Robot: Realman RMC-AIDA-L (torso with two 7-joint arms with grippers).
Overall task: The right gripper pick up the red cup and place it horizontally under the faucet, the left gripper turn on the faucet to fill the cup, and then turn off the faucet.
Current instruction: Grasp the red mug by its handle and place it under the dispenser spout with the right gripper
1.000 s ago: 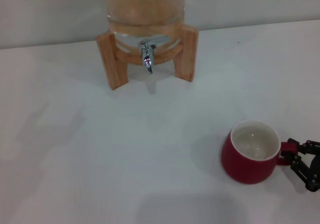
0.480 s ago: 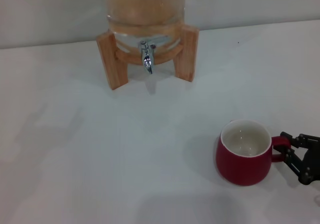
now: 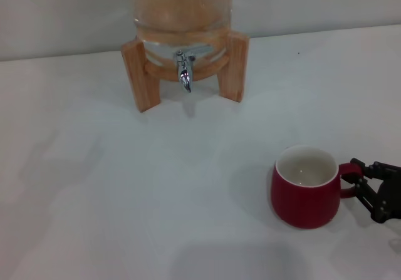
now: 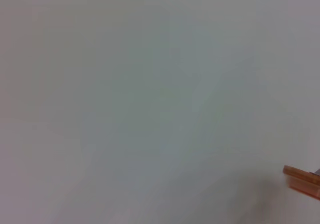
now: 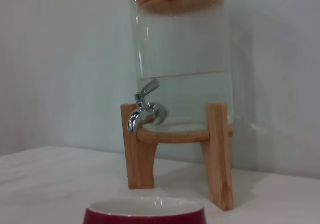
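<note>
- The rounded dark-red ceramic cup (image 3: 305, 189) with a white inside is seen upright on the white counter (image 3: 125, 186), well apart from the small shiny chrome faucet (image 3: 184, 72), nearer the robot and off to the faucet's right in the head view; its mouth faces up and its red loop handle (image 3: 349, 175) points away from the faucet's side, toward the counter's right edge.
- The black two-finger right gripper (image 3: 358, 181) is placed at that handle; its fingers (image 3: 366, 195) are closed narrowly around the loop, one above it and one below, so the cup is held by the handle.
- Whether the cup's base is touching the counter or is raised just off it cannot be told.
- The faucet is fitted to a clear glass drink dispenser (image 5: 182, 63) carried in a light wooden stand (image 3: 235, 64); its lever handle (image 5: 149, 87) is tilted up and its spout points down between the stand's front legs; in the right wrist view the cup's rim (image 5: 145, 209) is seen in front of the faucet.
- The left gripper is not seen in any view; in the left wrist view only bare wall and an edge of the dispenser's wooden lid (image 4: 302, 180) are shown.
</note>
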